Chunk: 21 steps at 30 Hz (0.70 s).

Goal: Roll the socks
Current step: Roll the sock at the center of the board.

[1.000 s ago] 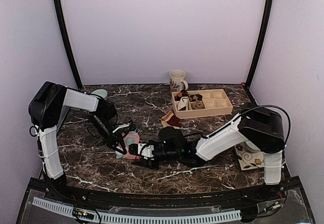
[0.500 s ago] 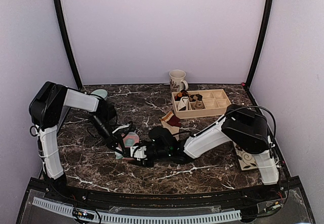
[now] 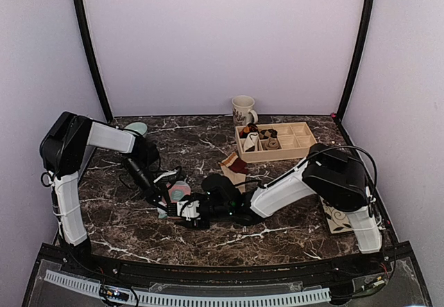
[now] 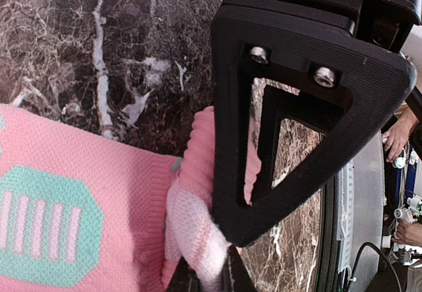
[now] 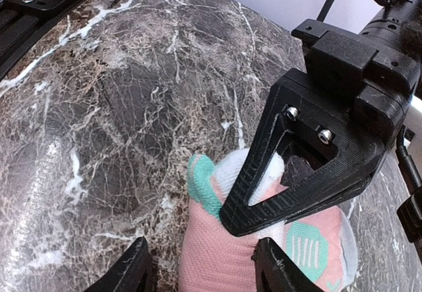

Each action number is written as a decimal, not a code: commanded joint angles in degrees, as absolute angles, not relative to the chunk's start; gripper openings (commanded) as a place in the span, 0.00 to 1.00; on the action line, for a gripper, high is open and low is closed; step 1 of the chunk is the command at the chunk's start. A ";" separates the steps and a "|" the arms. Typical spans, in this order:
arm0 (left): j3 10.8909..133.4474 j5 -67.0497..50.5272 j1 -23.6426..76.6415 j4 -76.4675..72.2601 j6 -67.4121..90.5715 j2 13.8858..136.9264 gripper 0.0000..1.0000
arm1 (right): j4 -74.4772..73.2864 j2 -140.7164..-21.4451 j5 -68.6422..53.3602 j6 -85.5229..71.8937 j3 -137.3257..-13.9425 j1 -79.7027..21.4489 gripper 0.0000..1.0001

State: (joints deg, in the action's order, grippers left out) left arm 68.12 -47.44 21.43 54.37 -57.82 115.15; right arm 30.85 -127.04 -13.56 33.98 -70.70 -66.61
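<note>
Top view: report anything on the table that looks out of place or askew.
The tan sock lies crumpled on its own by the near-left corner of the wooden tray, well apart from the pink sock further left. It looks set aside rather than paired. Nothing looks spilled or damaged.

left arm (image 3: 104,138): white shells, black joint housings, thin black cables on the side towards the sock (image 3: 177,195).
right arm (image 3: 288,193): same white and black, with a black cable arcing over the joint far from the sock.
left finger (image 5: 254,167): black ribbed open triangle above the sock.
screws (image 5: 291,112): two, silver.
right fingers (image 5: 135,269): matte black, flanking the sock.
</note>
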 commanded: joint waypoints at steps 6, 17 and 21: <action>65.74 -37.68 21.78 54.91 -58.40 117.95 0.07 | 32.57 -130.16 -8.62 28.76 -71.18 -66.16 0.57; 65.62 -37.96 21.77 55.09 -58.54 117.50 0.16 | 26.26 -133.31 -7.39 28.25 -74.61 -66.17 0.43; 65.03 -38.50 21.39 54.02 -58.43 115.88 0.32 | 23.06 -134.11 -11.01 23.78 -76.41 -65.42 0.25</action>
State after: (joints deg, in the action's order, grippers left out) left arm 68.07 -46.70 20.88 54.63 -57.87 115.09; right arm 30.76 -130.47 -9.89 28.38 -74.81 -66.74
